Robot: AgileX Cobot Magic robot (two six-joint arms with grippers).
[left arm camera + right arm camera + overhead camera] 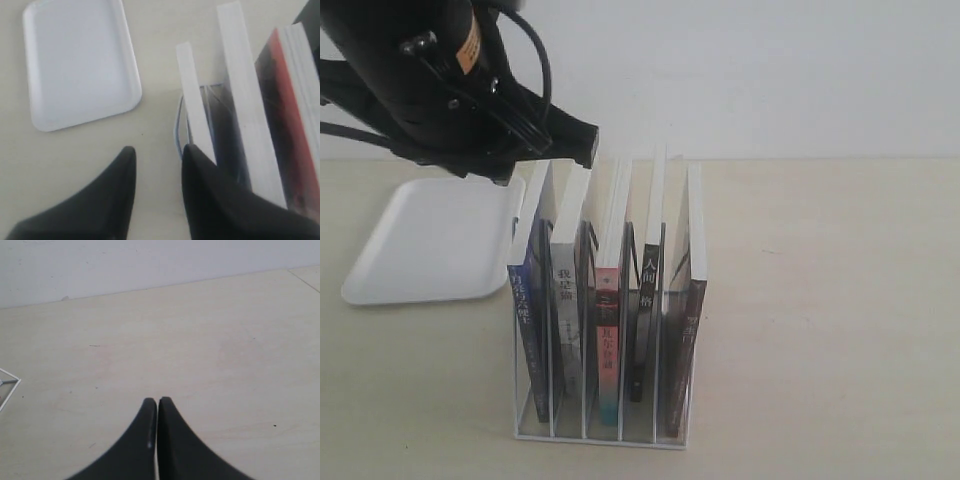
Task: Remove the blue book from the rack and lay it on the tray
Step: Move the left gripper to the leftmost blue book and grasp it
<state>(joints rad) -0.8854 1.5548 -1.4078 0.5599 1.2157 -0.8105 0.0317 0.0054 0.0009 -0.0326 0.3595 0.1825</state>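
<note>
Left fingers (117, 195) spread over the blue book (195, 115), grey-spined book (567, 300) just beside; right fingers (145, 440) closed.

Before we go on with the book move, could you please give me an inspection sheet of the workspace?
Surface: pale table.
Job's things: blue book upright in the end slot of the rack, nearest the tray; tray lies flat, nothing on it.
Clutter: four other books in the rack.
Grippers: left gripper open beside the blue book's top edge; right gripper shut over the table.
Cables: black cable on the left arm.
Surroundings: white wall.
</note>
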